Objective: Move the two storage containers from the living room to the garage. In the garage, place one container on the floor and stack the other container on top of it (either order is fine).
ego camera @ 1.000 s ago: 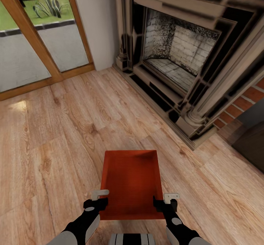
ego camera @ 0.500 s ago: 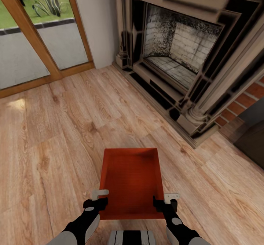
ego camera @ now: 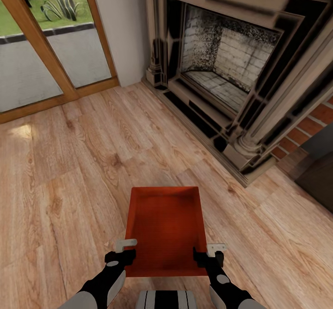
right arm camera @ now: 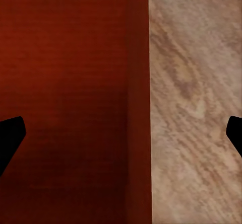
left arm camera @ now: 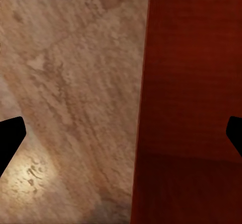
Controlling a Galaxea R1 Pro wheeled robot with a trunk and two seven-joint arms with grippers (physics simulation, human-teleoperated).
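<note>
One red-orange storage container (ego camera: 165, 228) stands open-topped on the living room's light wood-plank floor (ego camera: 69, 170), just ahead of my trunk. My left gripper (ego camera: 124, 250) is at its near left corner and my right gripper (ego camera: 210, 252) at its near right corner. In the left wrist view the left gripper (left arm camera: 121, 138) is open, its dark fingertips wide apart astride the container's side wall (left arm camera: 191, 83). The right gripper (right arm camera: 121, 138) is likewise open across the opposite wall (right arm camera: 70, 83). The container rests on the planks and is not lifted.
A fireplace (ego camera: 222, 64) with a stepped stone surround fills the far right, red brick beside it. A wood-framed glass door (ego camera: 46, 54) is at the far left. Dark furniture (ego camera: 319, 175) juts in at the right edge. Open planks lie to the left.
The whole picture shifted slightly a second ago, so the camera moved; it has been still for the last half second. Both grippers keep their places at the container's near corners.
</note>
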